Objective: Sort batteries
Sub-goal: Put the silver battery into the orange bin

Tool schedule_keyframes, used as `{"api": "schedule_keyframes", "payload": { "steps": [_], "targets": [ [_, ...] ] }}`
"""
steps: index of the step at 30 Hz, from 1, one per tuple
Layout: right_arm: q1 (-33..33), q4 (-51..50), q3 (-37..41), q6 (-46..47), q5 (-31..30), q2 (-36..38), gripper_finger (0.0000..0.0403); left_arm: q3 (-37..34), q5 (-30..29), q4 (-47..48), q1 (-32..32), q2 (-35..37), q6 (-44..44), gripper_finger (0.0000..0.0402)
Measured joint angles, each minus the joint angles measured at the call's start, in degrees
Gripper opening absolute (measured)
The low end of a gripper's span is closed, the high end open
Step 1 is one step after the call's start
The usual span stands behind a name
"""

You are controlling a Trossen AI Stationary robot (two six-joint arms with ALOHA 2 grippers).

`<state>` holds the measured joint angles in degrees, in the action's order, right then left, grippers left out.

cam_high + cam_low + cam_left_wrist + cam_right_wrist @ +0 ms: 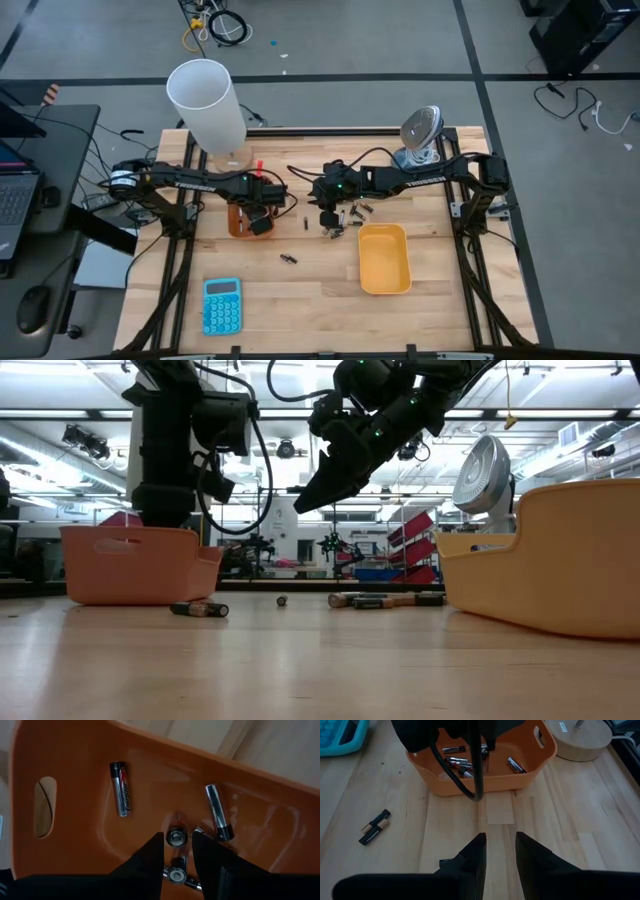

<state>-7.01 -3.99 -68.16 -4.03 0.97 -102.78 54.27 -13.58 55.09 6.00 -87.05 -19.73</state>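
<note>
- Left gripper [176,851], fingers parted, holds nothing above the orange plastic tray [75,850]; small cylindrical batteries [121,788] lie flat inside, axes varied, one labelled "Energizer".
- Right gripper [499,845]: fingers parted, holds nothing above the table.

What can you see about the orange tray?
The orange tray is a shallow rectangular bin of smooth, shiny plastic with rounded corners and an oval handle hole in an end wall. It sits flat on the wooden table beside a round wooden base. Several batteries lie loose on its floor. The left gripper hangs over it, fingers apart, not touching the tray.
</note>
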Motion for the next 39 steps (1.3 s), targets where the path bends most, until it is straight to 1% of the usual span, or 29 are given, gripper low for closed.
{"api": "schedule_keyframes", "payload": {
  "steps": [25, 29, 33, 36, 39],
  "targets": [
    [-0.1, -0.4, 0.0, 1.2, 0.0, 0.0, 0.0089, 6.1, 0.0, 2.1, -0.1, 0.2, 3.5, 0.0104],
    [-0.7, -1.7, 0.0, 5.0, -2.2, 0.0, 0.0088, 6.1, -0.6, 1.6, -0.1, 1.6, 4.6, 0.0104],
    [-2.3, -6.0, 0.0, 9.3, -4.8, 0.0, 0.0088, 6.1, -2.9, 0.8, -0.4, 4.1, 4.9, 0.0104],
    [-3.6, -9.4, 0.0, 13.3, -6.1, 0.0, 0.0088, 6.1, -4.9, -2.4, -1.3, 6.2, 7.1, 0.0104],
    [-4.9, -11.8, 0.0, 16.2, -6.8, -0.2, 0.0088, 6.1, -5.0, -6.9, -2.5, 7.7, 10.4, 0.0104]
  ]
}}
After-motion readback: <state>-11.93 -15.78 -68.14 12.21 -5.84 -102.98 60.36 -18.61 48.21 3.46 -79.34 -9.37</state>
